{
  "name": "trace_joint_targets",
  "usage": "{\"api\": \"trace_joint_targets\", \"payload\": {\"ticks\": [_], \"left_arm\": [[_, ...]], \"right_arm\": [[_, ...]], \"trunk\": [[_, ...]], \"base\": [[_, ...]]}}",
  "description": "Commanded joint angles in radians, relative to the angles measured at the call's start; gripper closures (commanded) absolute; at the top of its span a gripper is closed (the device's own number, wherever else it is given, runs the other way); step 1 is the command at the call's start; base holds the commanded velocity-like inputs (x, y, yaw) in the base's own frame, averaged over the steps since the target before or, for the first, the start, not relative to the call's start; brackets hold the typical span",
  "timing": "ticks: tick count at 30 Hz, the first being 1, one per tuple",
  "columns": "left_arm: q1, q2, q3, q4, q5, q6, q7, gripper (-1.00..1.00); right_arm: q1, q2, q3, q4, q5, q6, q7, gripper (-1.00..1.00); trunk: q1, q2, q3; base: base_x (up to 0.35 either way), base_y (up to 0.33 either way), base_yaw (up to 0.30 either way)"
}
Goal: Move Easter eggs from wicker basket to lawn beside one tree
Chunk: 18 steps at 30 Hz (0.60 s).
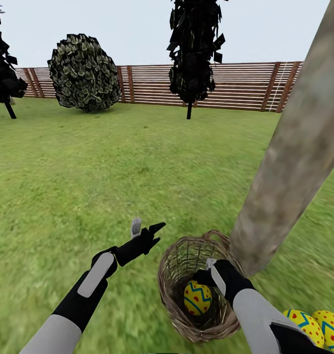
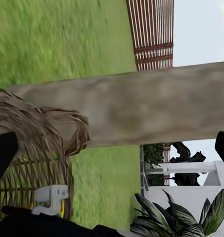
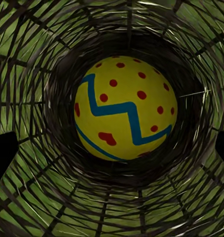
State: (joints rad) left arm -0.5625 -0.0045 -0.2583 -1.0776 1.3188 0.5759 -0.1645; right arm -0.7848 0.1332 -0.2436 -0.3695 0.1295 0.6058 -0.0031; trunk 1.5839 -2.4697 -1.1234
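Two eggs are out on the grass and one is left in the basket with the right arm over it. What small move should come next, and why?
Probably lower the right gripper straight down and close on the last egg. That egg sits centred between the open fingertips in the right wrist view, low inside the wicker basket, not yet touched. Two eggs already lie on the lawn near the tree.

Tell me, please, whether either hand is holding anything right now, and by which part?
Nothing is held. The right hand is open inside the wicker basket, above the egg without touching it. The left hand is open over the lawn.
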Motion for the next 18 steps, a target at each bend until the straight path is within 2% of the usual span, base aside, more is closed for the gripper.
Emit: {"api": "trace_joint_targets", "payload": {"ticks": [1, 5, 7, 8, 10, 18], "left_arm": [[-0.001, 0.0, 0.001, 0.0, 0.003, 0.004, -0.002, -1.0], [-0.001, 0.0, 0.001, 0.001, 0.003, 0.004, -0.001, -1.0], [-0.001, 0.001, 0.001, 0.001, 0.003, 0.004, -0.001, -1.0], [0.005, 0.007, 0.006, 0.007, 0.009, 0.01, -0.007, -1.0], [0.016, 0.014, 0.018, 0.005, 0.013, -0.002, -0.018, -1.0], [0.034, 0.006, 0.058, 0.006, 0.011, -0.01, 0.001, -1.0]], "right_arm": [[0.0, 0.002, -0.008, -0.002, 0.01, 0.004, 0.002, -1.0], [-0.001, 0.002, -0.008, -0.001, 0.01, -0.009, 0.002, -1.0], [-0.001, 0.004, -0.007, 0.0, 0.008, -0.058, 0.0, -1.0], [-0.006, 0.01, -0.012, -0.003, 0.002, -0.051, -0.006, -1.0], [-0.018, 0.005, -0.009, -0.014, -0.01, -0.046, 0.006, -1.0], [-0.063, 0.005, -0.005, -0.051, -0.007, -0.05, 0.025, -1.0]], "trunk": [[0.004, -0.008, -0.004], [0.016, -0.03, -0.017], [0.017, -0.031, -0.025], [0.017, -0.031, -0.025], [0.017, -0.031, -0.025], [0.017, -0.031, -0.025]], "base": [[0.0, 0.0, 0.0], [0.0, 0.0, 0.0], [0.0, 0.0, 0.0], [0.0, 0.0, 0.0], [0.0, 0.0, 0.0], [0.014, 0.047, 0.0]]}}
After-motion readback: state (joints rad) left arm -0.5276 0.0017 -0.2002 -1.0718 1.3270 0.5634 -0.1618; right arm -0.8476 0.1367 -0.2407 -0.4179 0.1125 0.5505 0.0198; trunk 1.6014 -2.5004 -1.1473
